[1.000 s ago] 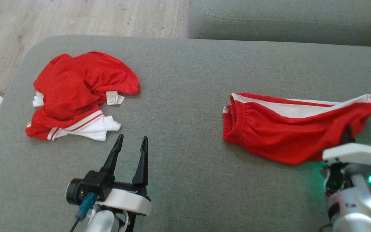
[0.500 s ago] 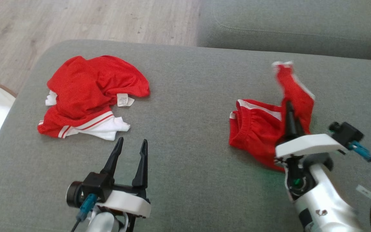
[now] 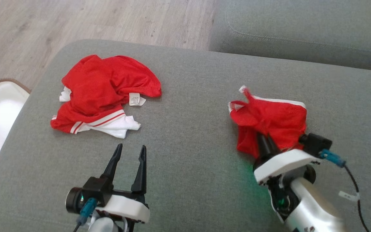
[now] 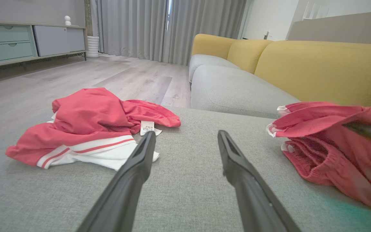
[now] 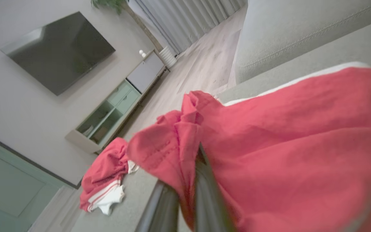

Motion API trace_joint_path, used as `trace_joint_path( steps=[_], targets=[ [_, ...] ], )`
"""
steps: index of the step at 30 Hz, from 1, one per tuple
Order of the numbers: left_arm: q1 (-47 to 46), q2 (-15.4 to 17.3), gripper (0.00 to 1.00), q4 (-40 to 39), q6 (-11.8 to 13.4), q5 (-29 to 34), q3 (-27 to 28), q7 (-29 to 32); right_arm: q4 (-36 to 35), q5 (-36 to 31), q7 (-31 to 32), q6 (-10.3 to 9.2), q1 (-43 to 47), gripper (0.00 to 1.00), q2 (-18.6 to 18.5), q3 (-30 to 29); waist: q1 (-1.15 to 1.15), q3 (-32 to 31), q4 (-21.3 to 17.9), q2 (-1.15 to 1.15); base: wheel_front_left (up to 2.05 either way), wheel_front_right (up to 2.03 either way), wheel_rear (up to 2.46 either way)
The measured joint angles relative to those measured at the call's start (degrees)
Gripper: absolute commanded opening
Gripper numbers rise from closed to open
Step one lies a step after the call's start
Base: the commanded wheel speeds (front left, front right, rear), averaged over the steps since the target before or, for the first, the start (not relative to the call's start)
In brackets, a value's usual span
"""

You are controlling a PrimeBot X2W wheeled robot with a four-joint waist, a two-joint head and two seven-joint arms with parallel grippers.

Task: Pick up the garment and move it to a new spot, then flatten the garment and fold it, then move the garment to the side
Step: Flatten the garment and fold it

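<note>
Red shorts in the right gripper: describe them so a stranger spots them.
On the grey cushion, look right. The red shorts sit bunched there, pinched by the right gripper. The other red garment, left, lies free and shows a white label.

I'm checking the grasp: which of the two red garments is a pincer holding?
The right-hand garment, bunched in the shut right pincer. The other garment, with the white label, lies untouched beyond the open left pincer.
</note>
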Motion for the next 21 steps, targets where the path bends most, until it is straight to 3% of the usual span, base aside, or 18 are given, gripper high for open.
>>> trace_joint_path(
  steps=[1,13,18,21],
  targets=[
    [0.01,0.00,1.00,0.07,0.00,0.04,0.05,0.00,0.65,-0.79,0.00,0.00,-0.01,1.00,-0.38,1.23,0.00,-0.13,0.01,0.00,0.00,0.00,0.00],
    [1.37,0.01,1.00,0.45,0.02,0.03,0.69,0.01,4.14,-8.45,5.63,0.00,-0.07,1.00,-2.91,18.70,0.00,-1.61,-1.28,0.00,0.00,0.00,0.00],
    [1.68,0.12,1.00,0.33,0.02,0.03,1.20,0.01,4.26,-8.26,5.60,0.00,-0.11,1.00,-3.35,19.84,0.00,-2.21,-3.03,0.00,0.00,0.00,0.00],
    [1.69,0.13,1.00,-0.71,0.01,0.03,1.54,0.01,2.61,-6.98,2.56,0.00,-0.27,1.00,-4.08,16.63,0.00,-2.47,-4.34,0.00,0.00,0.00,0.00]
  ],
)
